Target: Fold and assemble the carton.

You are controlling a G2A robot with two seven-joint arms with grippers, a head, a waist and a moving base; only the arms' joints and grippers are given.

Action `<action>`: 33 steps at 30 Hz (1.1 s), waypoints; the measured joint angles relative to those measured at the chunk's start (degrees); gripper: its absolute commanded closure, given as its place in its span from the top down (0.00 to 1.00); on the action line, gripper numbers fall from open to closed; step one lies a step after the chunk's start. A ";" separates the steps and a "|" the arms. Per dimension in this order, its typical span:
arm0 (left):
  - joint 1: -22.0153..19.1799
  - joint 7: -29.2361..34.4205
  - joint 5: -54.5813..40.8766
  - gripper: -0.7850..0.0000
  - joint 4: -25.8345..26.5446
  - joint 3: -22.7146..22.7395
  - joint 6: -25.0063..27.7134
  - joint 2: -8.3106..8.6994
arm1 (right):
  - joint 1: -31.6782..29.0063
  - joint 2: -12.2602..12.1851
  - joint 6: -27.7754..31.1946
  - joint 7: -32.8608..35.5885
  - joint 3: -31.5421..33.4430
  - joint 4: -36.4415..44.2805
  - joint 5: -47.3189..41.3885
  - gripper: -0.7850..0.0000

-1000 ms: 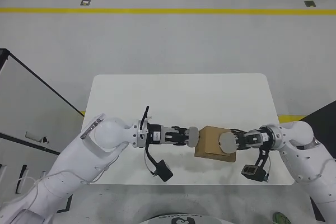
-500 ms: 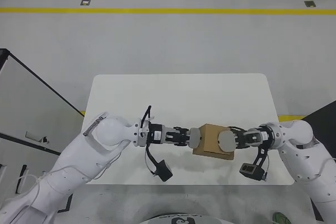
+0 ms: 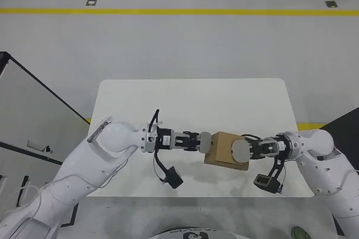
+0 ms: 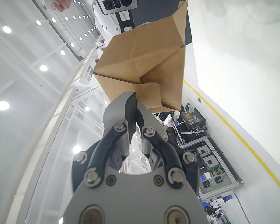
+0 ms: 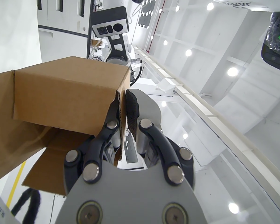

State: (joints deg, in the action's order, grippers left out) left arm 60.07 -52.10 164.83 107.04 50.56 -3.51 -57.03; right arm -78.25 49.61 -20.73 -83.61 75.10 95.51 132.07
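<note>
Above the near half of the white round-cornered bench (image 3: 191,101), I hold the brown corrugated cardboard carton (image 3: 227,150) clear of the surface between both arms. Its walls already stand squared into a box. At the left end the flaps are folded inward, though by my reading they are not yet locked. At the right end a flap hangs loose and the mouth gapes. The left jaws pinch a rounded tab and the right jaws clamp a wall edge. I judge the job about half done, with tucking and closing still to come.
</note>
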 measured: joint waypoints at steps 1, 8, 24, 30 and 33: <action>-0.04 0.05 0.03 0.00 -0.14 -0.07 0.04 -0.03 | 0.05 -0.01 0.15 -0.14 0.11 0.12 -0.11 0.00; -0.33 0.05 0.56 0.00 -0.56 -0.31 0.57 -0.14 | -0.08 -0.04 0.25 -0.19 0.81 0.24 -0.57 0.00; -0.23 -0.65 0.28 0.00 0.45 -0.94 0.57 -0.34 | -0.18 0.10 -0.61 0.66 1.19 -0.21 0.17 0.00; -0.90 -0.67 0.17 0.00 0.12 -1.86 0.60 -0.67 | -0.18 0.18 -0.64 0.70 0.87 -0.21 0.49 0.00; -1.16 -0.65 0.13 0.00 -0.01 -2.19 0.64 -0.81 | -0.25 0.22 -0.66 0.71 0.68 -0.07 0.50 0.00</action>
State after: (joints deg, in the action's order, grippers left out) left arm 58.91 -52.75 164.96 107.03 48.37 -2.87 -57.84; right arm -78.50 49.83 -21.38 -82.90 75.79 95.44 132.57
